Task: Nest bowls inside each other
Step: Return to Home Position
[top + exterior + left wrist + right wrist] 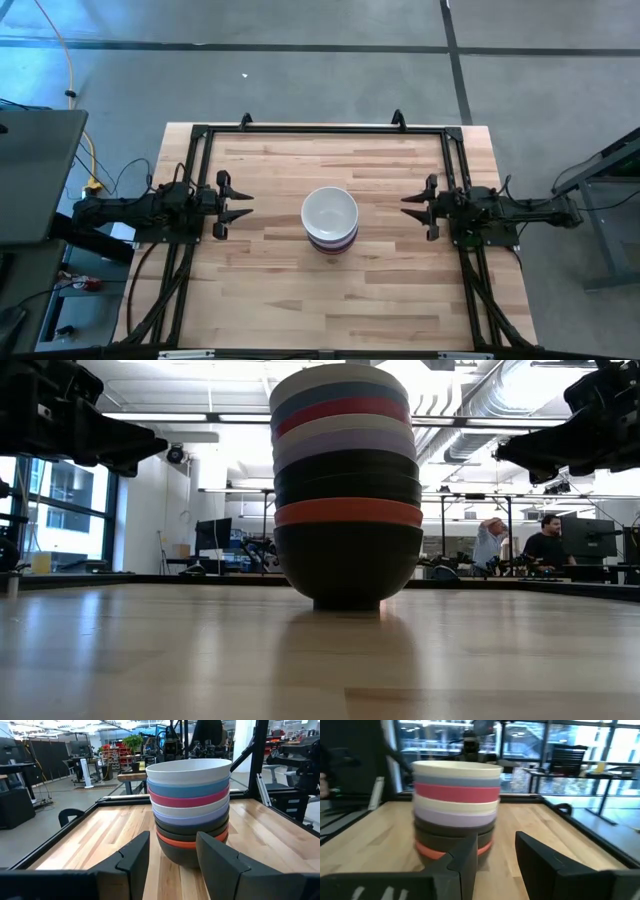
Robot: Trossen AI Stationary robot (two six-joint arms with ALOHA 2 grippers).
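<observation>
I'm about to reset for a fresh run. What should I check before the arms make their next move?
1. All bowls nested in one stack: ok, nine rims counted in the low view.
2. Stack upright, near the middle of the table: ok.
3. Left gripper open, empty, apart from the stack: ok.
4. Right gripper open, empty, apart from the stack: ok.
5. No loose bowls elsewhere on the table: ok.

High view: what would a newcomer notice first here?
One tall stack of bowls stands alone at the middle of the wooden table, with a white bowl on top and a black bowl at the bottom. The left gripper and right gripper flank it, well clear of it, jaws open and empty.
</observation>
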